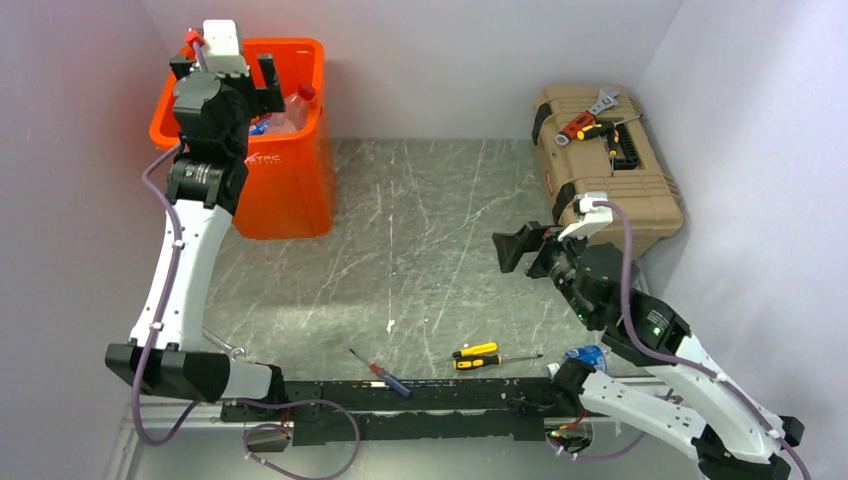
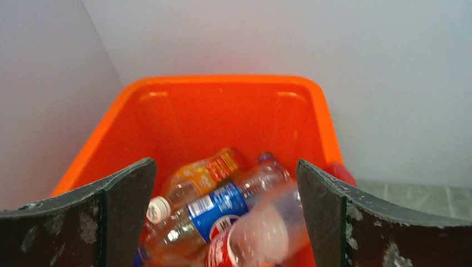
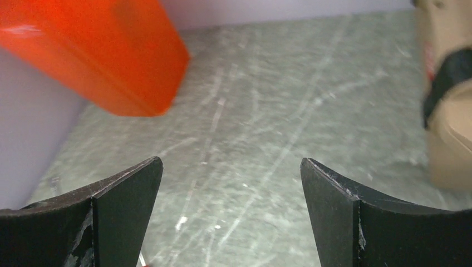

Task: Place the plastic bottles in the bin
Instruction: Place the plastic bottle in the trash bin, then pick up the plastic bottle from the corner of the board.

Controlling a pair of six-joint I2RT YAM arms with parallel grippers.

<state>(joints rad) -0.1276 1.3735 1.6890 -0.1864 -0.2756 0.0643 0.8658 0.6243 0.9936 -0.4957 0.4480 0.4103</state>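
Note:
The orange bin stands at the far left against the wall. My left gripper hangs over its mouth, jaws wide open and holding nothing. The left wrist view looks down past the left gripper into the bin. An orange-label bottle and a blue-label bottle lie inside. A red-label bottle shows blurred just below the jaws, loose; its red cap pokes up inside the bin. A white-capped bottle lies by the right arm's base. My right gripper is open over bare table.
A tan toolbox with a red-handled wrench and other tools on its lid stands at the far right. Two yellow-handled screwdrivers and a red-and-blue one lie near the table's front edge. Grey walls close in left, back and right.

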